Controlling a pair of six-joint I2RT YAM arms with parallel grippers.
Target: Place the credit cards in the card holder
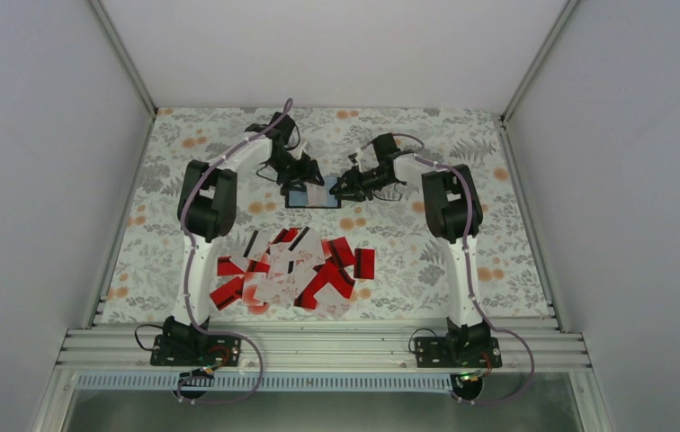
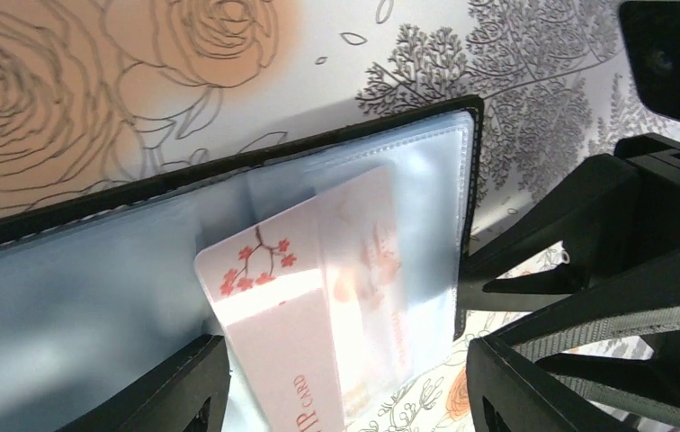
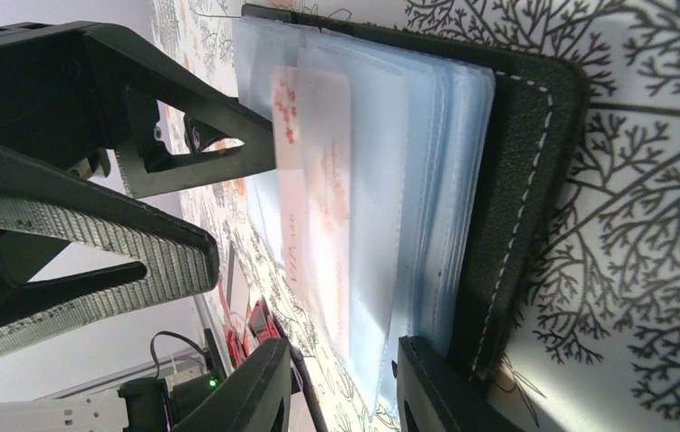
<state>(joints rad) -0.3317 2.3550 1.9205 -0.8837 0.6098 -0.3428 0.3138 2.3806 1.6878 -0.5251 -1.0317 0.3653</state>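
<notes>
Now | arms stretched forward | left jaws open astride card (image 2: 293, 297) | right jaws at card holder (image 3: 518, 180), grip unclear

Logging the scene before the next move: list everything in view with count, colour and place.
holder: one, black with pale blue sleeves, open, far-centre of the table, between the pincers.
sleeved card: one, white with red blossoms, partly inside a sleeve.
loose cards: many, too overlapped to count, red and white, heaped near-centre.
table: one, white cover with grey and orange floral print.
arms: two, white with black joints, bases at the near edge.
left pincer: black, open, astride the sleeved card.
right pincer: black, part open at the holder's edge.
</notes>
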